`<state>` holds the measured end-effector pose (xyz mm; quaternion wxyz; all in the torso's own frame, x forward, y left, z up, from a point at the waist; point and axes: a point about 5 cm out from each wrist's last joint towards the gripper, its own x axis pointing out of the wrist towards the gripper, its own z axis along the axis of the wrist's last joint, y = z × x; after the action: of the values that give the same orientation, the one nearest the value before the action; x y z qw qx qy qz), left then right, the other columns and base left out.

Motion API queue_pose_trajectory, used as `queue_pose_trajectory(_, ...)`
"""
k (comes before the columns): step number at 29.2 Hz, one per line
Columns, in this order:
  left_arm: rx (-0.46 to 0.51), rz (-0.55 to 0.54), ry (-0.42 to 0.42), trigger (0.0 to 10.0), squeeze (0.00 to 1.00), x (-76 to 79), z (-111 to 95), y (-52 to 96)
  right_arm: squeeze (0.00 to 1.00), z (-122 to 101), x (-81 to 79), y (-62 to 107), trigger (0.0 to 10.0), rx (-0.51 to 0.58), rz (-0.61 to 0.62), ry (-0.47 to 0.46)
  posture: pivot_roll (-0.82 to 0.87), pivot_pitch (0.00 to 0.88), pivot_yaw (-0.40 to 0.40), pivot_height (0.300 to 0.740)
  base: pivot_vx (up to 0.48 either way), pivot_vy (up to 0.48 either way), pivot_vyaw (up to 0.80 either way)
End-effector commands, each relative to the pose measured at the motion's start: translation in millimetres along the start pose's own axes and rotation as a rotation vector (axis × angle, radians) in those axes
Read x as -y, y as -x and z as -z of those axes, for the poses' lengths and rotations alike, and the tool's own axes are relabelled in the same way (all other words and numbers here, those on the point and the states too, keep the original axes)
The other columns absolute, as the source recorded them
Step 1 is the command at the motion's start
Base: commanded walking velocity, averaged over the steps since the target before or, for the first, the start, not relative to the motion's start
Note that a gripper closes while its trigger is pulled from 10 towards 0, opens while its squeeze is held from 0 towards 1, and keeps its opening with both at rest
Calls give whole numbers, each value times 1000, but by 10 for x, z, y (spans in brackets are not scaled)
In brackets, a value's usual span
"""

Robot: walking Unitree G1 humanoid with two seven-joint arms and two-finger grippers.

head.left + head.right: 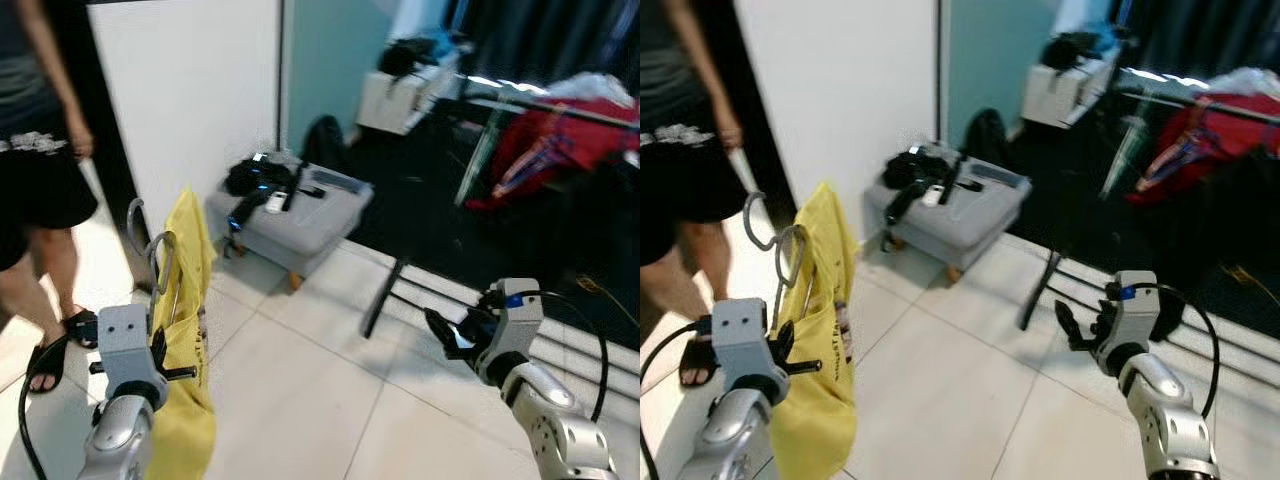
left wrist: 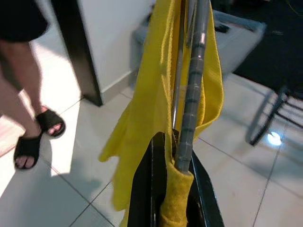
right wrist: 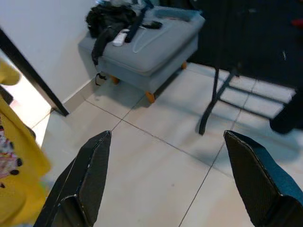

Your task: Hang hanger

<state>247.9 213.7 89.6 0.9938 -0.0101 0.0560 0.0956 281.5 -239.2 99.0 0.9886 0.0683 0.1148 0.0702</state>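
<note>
My left gripper (image 2: 173, 165) is shut on a metal hanger (image 2: 191, 90) with a yellow garment (image 1: 186, 330) draped over it, held upright at the lower left. The hanger's grey hooks (image 1: 150, 245) rise above the cloth. My right gripper (image 1: 445, 335) is open and holds nothing, low on the right above the tiled floor; its two black fingers (image 3: 90, 175) stand wide apart in the right wrist view. A dark clothes rack (image 1: 500, 110) with red clothing (image 1: 560, 140) hanging on it stands at the far right.
A grey footstool (image 1: 300, 215) with black items on top sits ahead against the white wall. A person (image 1: 40, 180) in black shorts and sandals stands at the left. The rack's black leg (image 1: 385, 295) slants onto the tiles ahead.
</note>
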Motion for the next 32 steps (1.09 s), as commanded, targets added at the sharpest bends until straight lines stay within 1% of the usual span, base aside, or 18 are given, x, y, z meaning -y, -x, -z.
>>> queue_pose_trajectory(1, 11, 32, -2, 10000, 0, 30, -23, -11, 0, -5, 31, 11, 10000, 6, 12, -11, -68, 0, -12, 740, 0, 0, -800)
queue_pose_trajectory(3, 9, 49, -5, 10000, 0, 38, -22, -13, 0, -6, 29, 9, 10000, 7, 11, -11, -68, 0, -12, 740, 0, 0, -800)
queue_pose_trajectory(4, 10, 80, -14, 10000, 0, 64, -25, -16, 0, -8, 27, 7, 10000, 6, 8, -8, -68, 0, -12, 740, 0, 0, -800)
queue_pose_trajectory(5, 10, 80, -14, 10000, 0, 64, -25, -16, 0, -8, 27, 7, 10000, 6, 8, -8, -68, 0, -12, 740, 0, 0, -800)
queue_pose_trajectory(7, 14, 125, -25, 10000, 0, 97, -27, -15, 0, -4, 19, 8, 10000, 5, 5, -3, -73, 0, 0, 740, 0, 0, -800)
queue_pose_trajectory(9, 15, 136, -27, 10000, 0, 103, -26, -12, 0, -2, 15, 12, 10000, 6, 4, -3, -73, 0, 3, 740, 0, 0, -800)
queue_pose_trajectory(16, 16, 144, -30, 10000, 0, 96, -16, 5, 0, 11, 6, 29, 10000, 12, 4, -15, -79, 0, 14, 740, 0, 0, -800)
queue_pose_trajectory(26, 19, 157, -45, 10000, 0, 100, -28, -6, 0, 0, -5, 22, 10000, 23, 2, -23, -80, 0, 22, 740, 0, 0, -800)
queue_pose_trajectory(29, 29, 164, -56, 10000, 0, 108, -38, -4, 0, -1, -4, 25, 10000, 26, 3, -26, -80, 0, 22, 740, 0, 0, -800)
queue_pose_trajectory(30, 41, 174, -79, 10000, 0, 119, -55, -4, 0, -3, -4, 25, 10000, 28, 3, -27, -83, 0, 26, 740, 0, 0, -800)
queue_pose_trajectory(32, 46, 180, -92, 10000, 0, 127, -65, -5, 0, -5, -4, 25, 10000, 28, 2, -28, -83, 0, 26, 740, 0, 0, -800)
